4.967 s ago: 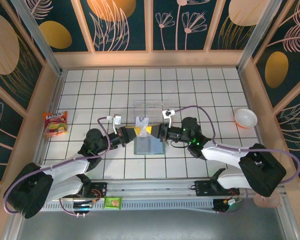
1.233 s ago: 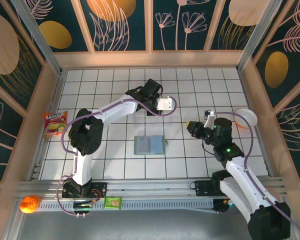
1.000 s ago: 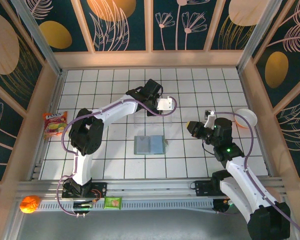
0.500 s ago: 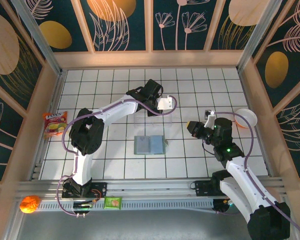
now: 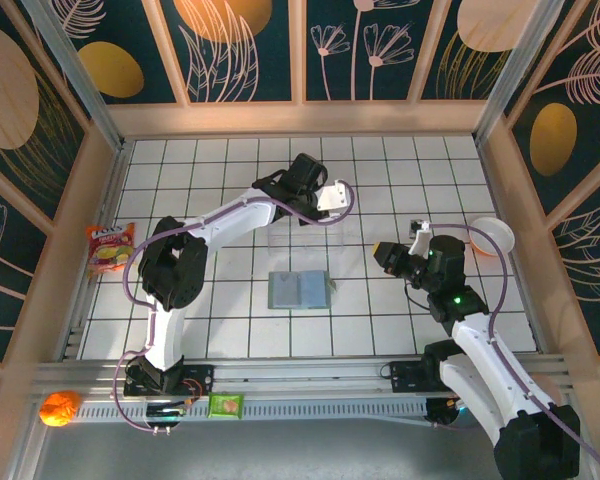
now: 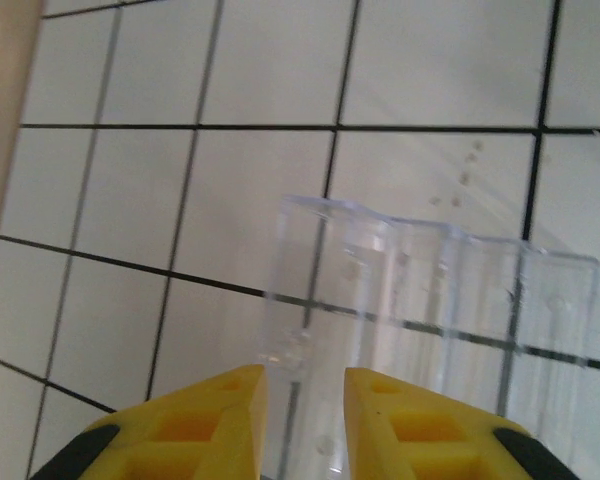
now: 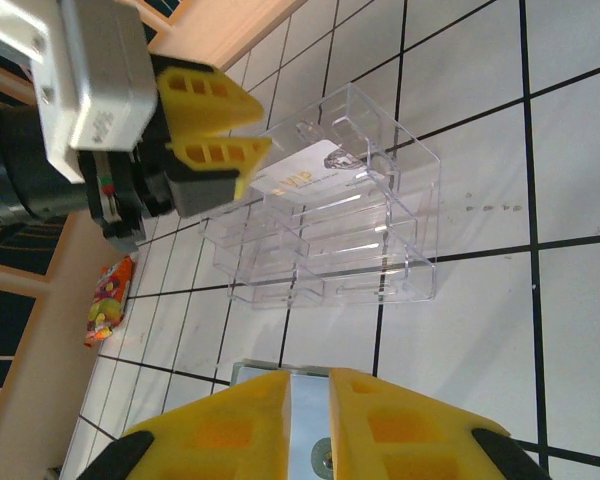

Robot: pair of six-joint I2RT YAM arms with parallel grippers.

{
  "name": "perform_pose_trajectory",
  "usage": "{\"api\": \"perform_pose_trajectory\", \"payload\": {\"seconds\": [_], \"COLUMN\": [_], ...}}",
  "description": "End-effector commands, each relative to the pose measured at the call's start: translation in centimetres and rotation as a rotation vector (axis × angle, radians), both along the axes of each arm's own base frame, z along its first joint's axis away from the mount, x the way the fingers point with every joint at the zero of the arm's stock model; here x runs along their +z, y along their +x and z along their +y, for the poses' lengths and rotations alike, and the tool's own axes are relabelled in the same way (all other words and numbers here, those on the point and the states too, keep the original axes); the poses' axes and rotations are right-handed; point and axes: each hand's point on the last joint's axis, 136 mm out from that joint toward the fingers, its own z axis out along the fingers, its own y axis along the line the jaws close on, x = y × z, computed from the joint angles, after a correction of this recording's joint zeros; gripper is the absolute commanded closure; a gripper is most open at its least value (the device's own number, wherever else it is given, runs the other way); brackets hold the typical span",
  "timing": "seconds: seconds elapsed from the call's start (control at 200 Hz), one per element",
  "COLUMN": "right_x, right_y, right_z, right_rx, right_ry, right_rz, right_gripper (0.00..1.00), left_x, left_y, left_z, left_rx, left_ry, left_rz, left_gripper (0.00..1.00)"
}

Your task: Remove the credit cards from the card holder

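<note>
The card holder point(image 5: 300, 290) lies open and flat on the worktop, nearer than the clear plastic rack point(image 7: 330, 215) where a white card point(image 7: 305, 175) rests. To do this step well, the left gripper point(image 7: 215, 135) should clear the rack straight up without snagging it. Its arm reaches far over the rack, jaws released and empty. The right gripper point(image 7: 310, 400) hovers at the right, jaws slightly parted, holding nothing.

A white tiled table point(image 5: 180, 170) with dark grid lines carries the open grey-green card holder point(image 5: 299, 290) near its middle. Just beyond it stands a clear plastic rack point(image 5: 302, 230). A snack packet point(image 5: 111, 247) lies at the left edge, a white bowl point(image 5: 491, 236) at the right.
</note>
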Motion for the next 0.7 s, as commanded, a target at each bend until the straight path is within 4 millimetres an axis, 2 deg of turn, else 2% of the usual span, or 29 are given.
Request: {"api": "perform_pose_trajectory", "payload": {"seconds": [0.0,0.085,0.15,0.255,0.32,0.415,0.495,0.535,0.555,0.575,0.585,0.636,0.696], "right_x": [1.2,1.1,1.3,1.1,0.5,-0.4,-1.3,-2.0,-2.2,-2.5,-2.6,-3.1,-3.8], "right_y": [0.2,0.2,0.0,-0.2,0.0,0.5,0.9,0.9,0.9,0.9,0.8,0.6,0.2], "right_z": [0.0,0.0,0.5,1.1,1.5,2.5,3.7,4.6,5.0,5.5,5.7,7.1,8.7], "right_rx": [0.002,0.001,0.031,0.068,0.082,0.107,0.136,0.152,0.161,0.173,0.177,0.210,0.251], "right_ry": [0.018,0.020,0.033,0.033,0.024,-0.005,-0.048,-0.080,-0.096,-0.112,-0.120,-0.151,-0.195], "right_rz": [-0.029,-0.022,-0.024,-0.009,0.021,0.059,0.087,0.102,0.106,0.110,0.110,0.116,0.120], "right_gripper": [0.81,0.77,0.73,0.71,0.77,0.81,0.78,0.73,0.70,0.68,0.66,0.61,0.55], "left_x": [3.3,3.5,5.1,10.3,14.6,19.9,23.3,23.5,25.0,25.4,25.2,25.2,24.1], "left_y": [1.9,2.6,3.3,4.5,5.4,4.9,4.0,3.7,3.1,2.7,2.6,1.7,0.1], "left_z": [-0.7,-0.6,-0.9,-1.1,-0.3,0.8,2.7,3.7,4.7,5.4,5.7,7.3,8.5], "left_rx": [0.058,0.090,0.136,0.210,0.281,0.340,0.421,0.484,0.509,0.538,0.554,0.630,0.675], "left_ry": [-0.085,-0.098,-0.159,-0.348,-0.507,-0.704,-0.859,-0.918,-0.965,-0.997,-1.009,-1.081,-1.147], "left_rz": [-0.080,-0.100,-0.121,-0.153,-0.183,-0.188,-0.195,-0.179,-0.182,-0.172,-0.160,-0.120,-0.042], "left_gripper": [0.71,0.71,0.71,0.70,0.69,0.68,0.57,0.52,0.48,0.46,0.46,0.31,0.26]}}
